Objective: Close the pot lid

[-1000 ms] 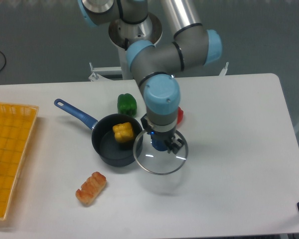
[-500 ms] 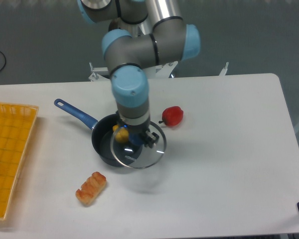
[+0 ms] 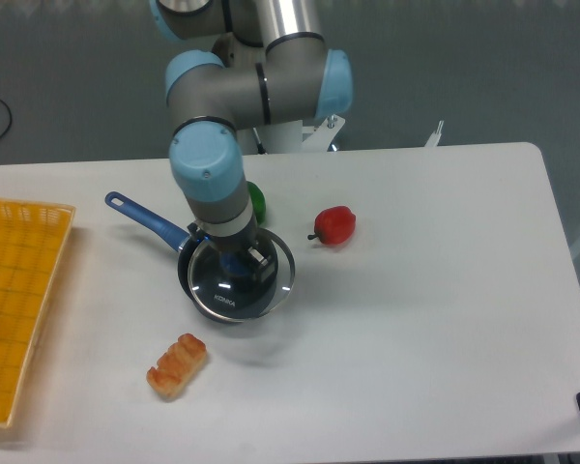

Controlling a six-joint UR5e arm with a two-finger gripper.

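Glass lid (image 3: pixel 240 277) was over the pot (image 3: pixel 195 287) at this moment, its metal rim nearly matching the pot's outline but offset slightly toward the right and front. Whether it rested on the pot's rim or hung just above it could not be told from this view.

Change over the last second: the lid had been carried from the table right of the pot, leftward, first overlapping the pot's right edge and then covering it. The arm swung left with it. The yellow item seen earlier inside the pot was no longer visible under the glass and claw.

Claw (image 3: pixel 238 263) was above the lid's centre, clamped on the blue knob as far as could be judged; the fingers were largely hidden by the wrist, so the grip was inferred from the lid travelling with it.

Pot's blue handle (image 3: pixel 147 219) pointed up-left, clear of the lid. Green pepper (image 3: pixel 256 200) sat just behind the arm, red pepper (image 3: pixel 335 224) to the right, bread piece (image 3: pixel 177 364) in front-left, yellow basket (image 3: pixel 19 309) at the left table edge.

Judgement: transport was essentially done. Remaining: a small correction left and back, lowering until seated, then release. Risk: the rim catching on the pot's edge if released off-centre.
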